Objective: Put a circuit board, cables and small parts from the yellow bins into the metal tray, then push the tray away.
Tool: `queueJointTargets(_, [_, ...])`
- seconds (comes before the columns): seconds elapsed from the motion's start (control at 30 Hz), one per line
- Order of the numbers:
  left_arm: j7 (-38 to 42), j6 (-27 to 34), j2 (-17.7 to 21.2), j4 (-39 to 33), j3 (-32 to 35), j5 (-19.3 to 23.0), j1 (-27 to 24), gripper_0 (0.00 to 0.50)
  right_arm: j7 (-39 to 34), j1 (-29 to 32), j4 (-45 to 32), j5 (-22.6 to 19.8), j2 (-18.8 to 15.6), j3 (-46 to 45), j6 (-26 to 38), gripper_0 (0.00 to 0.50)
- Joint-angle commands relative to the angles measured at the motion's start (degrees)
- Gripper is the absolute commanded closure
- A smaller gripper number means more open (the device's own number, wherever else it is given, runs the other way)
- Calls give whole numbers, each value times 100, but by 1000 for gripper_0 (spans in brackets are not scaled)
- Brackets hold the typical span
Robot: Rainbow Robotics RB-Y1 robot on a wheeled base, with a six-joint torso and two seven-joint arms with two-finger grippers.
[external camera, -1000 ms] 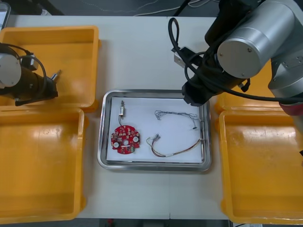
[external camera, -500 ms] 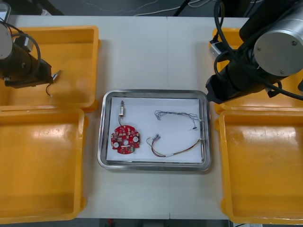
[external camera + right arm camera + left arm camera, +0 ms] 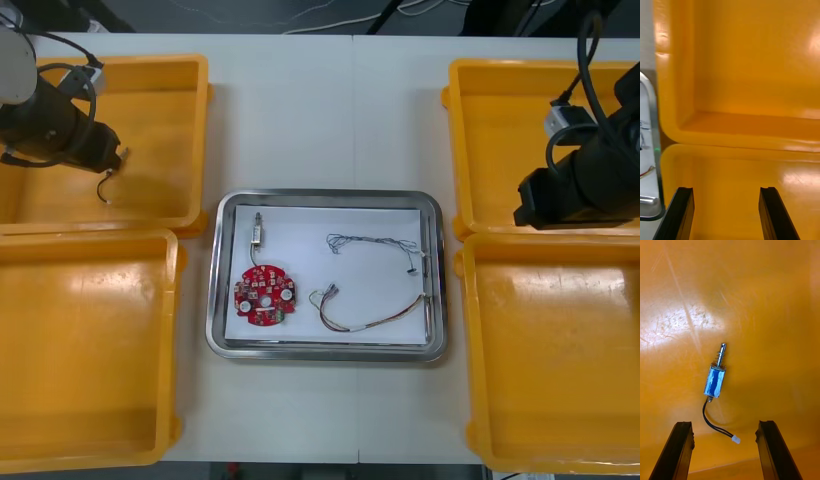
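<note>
The metal tray [image 3: 326, 199], white inside, lies in the middle of the table. In it are a round red circuit board [image 3: 263, 295], a small metal part [image 3: 257, 235], a thin twisted cable [image 3: 372, 241] and a red and yellow cable [image 3: 368, 320]. My left gripper [image 3: 103, 158] hangs over the far left yellow bin [image 3: 160, 90]. In the left wrist view it [image 3: 724, 424] stands open above a small metal part [image 3: 715, 378] with a blue body and a black wire. My right gripper [image 3: 527, 210] is open [image 3: 726, 189] over the rim between the two right bins, holding nothing.
The near left bin [image 3: 90, 350] and near right bin [image 3: 550, 380] look bare inside, as does the far right bin [image 3: 500, 120]. The tray's rim [image 3: 651, 112] shows beside the right fingers. Bare table lies beyond and in front of the tray.
My right arm has swung right, from over the tray's far right corner to over the right bins. My left arm has shifted farther back over the far left bin.
</note>
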Motion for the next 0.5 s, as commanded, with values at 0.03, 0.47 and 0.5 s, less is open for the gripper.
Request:
queueJointTargets(0.03, [-655,-515,149,466,-59,339,-295,0,-165,405,-177,-50,-285,-573,22,0])
queueJointTargets(0.47, [-1156,-1025,34,1345,-173,198,-691,0,-60,845,-177,232,-285,-890,22,0])
queueJointTargets(0.5, [-1156,-1051,34,1389,-182,198,-717,0,-51,862,-185,249,-285,-890,22,0])
